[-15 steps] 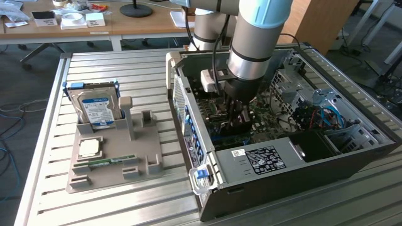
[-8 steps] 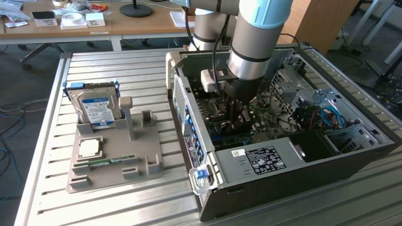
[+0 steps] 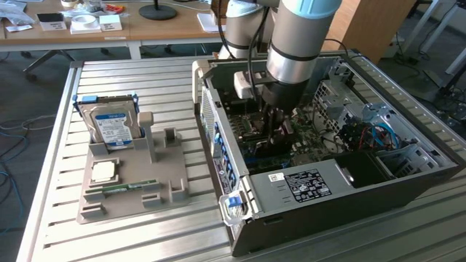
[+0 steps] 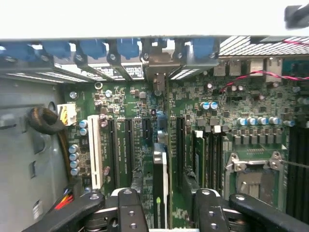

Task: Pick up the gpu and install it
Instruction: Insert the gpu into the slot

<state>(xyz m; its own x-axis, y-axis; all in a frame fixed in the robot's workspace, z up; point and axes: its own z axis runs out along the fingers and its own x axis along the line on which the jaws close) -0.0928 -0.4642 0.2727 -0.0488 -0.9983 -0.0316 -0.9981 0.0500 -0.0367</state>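
One gpu (image 4: 160, 186) stands on edge in a motherboard (image 4: 130, 104) slot inside the one open case (image 3: 407, 185). The single pincer (image 4: 161, 212) is spread, its two fingers (image 4: 128, 210) flanking the card without touching. One drive (image 3: 111, 128) stands in the bench (image 3: 145, 76) holder.

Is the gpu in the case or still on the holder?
In the case: the gpu stands on edge among the motherboard slots, between the open tool.

The gripper (image 4: 161, 210) hangs over a green motherboard (image 4: 241, 104), its jaws spread apart on either side of the gpu (image 4: 160, 169). The gpu stands on edge among the black slots, its metal bracket (image 4: 157, 65) meeting the case's rear wall.
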